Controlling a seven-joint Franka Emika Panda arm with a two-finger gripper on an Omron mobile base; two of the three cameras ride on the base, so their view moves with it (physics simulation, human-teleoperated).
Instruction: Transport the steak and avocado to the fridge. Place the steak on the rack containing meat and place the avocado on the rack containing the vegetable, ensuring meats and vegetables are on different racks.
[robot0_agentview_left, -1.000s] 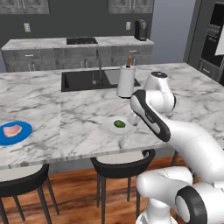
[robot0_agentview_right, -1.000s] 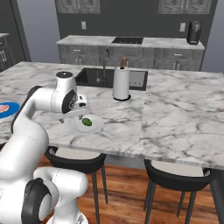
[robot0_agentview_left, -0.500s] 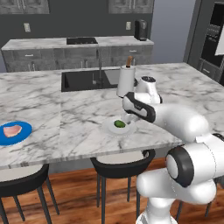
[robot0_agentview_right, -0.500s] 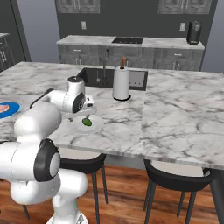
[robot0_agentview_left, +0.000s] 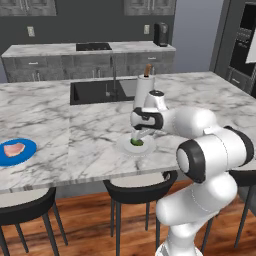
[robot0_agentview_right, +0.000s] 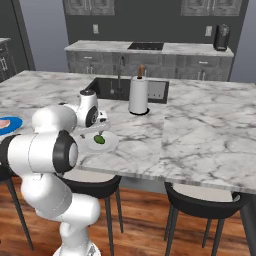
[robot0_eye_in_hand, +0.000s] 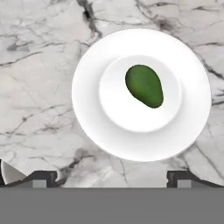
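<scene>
Jaws spread wide and empty, the gripper (robot0_agentview_left: 138, 136) hangs just above the avocado (robot0_eye_in_hand: 144, 85), which lies on a small white plate (robot0_eye_in_hand: 92, 127) near the front edge of the marble surface (robot0_agentview_left: 90, 125); from the hand view the two finger tips (robot0_eye_in_hand: 43, 177) stand well apart at either side of the plate, and the fruit sits a little off centre between them. Going left to right across the left base view: at the far left the steak (robot0_agentview_left: 13, 149) rests untouched on a blue plate (robot0_agentview_left: 29, 149), well apart from the arm; in the middle is the white plate with the avocado under the hand; just beyond it stands a paper towel roll (robot0_agentview_left: 144, 90) beside the dark sink (robot0_agentview_left: 92, 91), and a coffee machine (robot0_agentview_left: 160, 34) sits on the far counter. As a judgement, the task has barely begun: neither item is lifted, nothing is carried to the fridge, and both placements on separate racks remain. The step in hand looks like the descent to grasp the avocado, with the steak left for a later trip.
</scene>
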